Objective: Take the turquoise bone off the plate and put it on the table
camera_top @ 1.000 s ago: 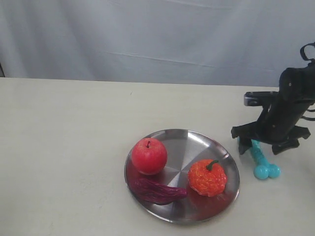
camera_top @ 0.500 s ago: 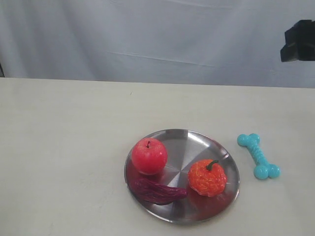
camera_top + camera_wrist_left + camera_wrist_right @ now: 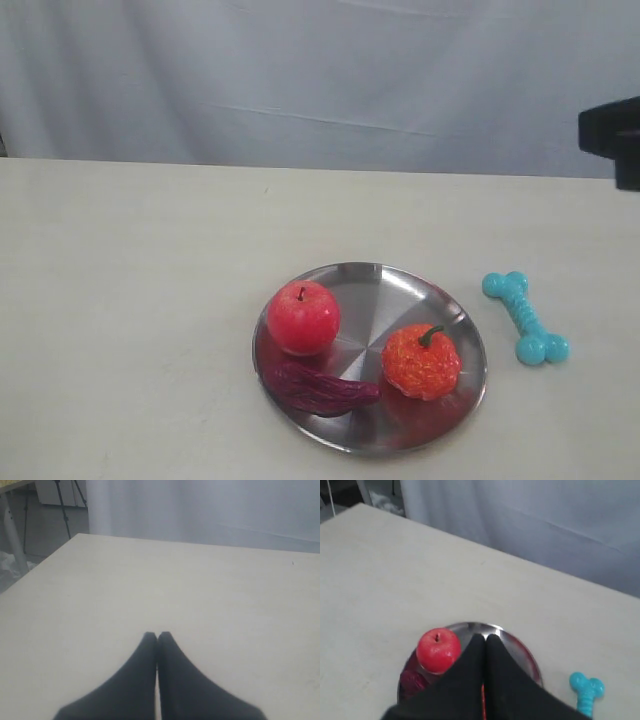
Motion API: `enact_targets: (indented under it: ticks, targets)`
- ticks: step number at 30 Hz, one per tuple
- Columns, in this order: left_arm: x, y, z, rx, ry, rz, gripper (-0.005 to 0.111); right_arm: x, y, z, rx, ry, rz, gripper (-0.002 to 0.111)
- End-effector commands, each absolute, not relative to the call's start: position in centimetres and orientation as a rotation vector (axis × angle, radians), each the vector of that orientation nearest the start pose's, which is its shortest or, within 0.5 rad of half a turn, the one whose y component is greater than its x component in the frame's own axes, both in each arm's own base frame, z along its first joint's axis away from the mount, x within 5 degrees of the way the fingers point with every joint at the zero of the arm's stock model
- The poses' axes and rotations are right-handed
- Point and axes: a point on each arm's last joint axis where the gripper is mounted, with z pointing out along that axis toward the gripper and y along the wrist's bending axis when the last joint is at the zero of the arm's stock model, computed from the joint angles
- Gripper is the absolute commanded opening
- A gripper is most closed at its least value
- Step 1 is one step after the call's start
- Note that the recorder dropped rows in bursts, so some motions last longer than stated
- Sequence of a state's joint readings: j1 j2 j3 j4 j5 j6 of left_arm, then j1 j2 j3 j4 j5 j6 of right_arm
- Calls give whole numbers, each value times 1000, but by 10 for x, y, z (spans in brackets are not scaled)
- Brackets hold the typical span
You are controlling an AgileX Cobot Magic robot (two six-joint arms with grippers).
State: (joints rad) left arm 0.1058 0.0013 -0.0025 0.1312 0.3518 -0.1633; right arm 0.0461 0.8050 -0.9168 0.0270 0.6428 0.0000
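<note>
The wide view shows the whole scene. The bone lies flat on the table, just right of the plate and not touching it. On the plate sit an apple on the left, an orange pumpkin on the right, and a purple thing at the near edge. Only a black bit of the right arm shows, high at the right edge.

The left wrist view shows none of these. It has only bare table and the left claw, its two tips pressed together with nothing between them. The right wrist view looks down on the apple, the plate rim and one end of the bone. The right claw is also pressed together and empty, and it hides the pumpkin.

One second ago the right arm was low over the bone. Now it is up and away. The bone has not moved since.

Count: one bone, one plate, one apple, one pumpkin, one purple thing, two claws.
</note>
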Motion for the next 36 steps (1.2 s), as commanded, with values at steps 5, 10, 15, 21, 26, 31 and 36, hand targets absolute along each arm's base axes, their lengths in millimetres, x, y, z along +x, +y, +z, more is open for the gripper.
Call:
enact_targets:
  ticks: [5,10,15,21,26,31,36]
  targets:
    - [53,9,182,-160,1820,84,0,78,6,377,-43,1527,78,-1]
    - [53,9,182,-160,1820,84,0,50,4,360,-50,1410,59,-1]
    - [53,9,182,-160,1820,84,0,26,2,353,-38,1347,73,-1]
    - [53,9,182,-160,1820,84,0,5,0,354,-36,1261,74,-1]
    - [53,9,182,-160,1820,84,0,-3,0,354,-35,1225,75,-1]
    - [53,9,182,-160,1820,84,0,-3,0,353,-35,1237,75,-1]
    - [53,9,182,-160,1820,84,0,-2,0,351,35,1257,-23,-1]
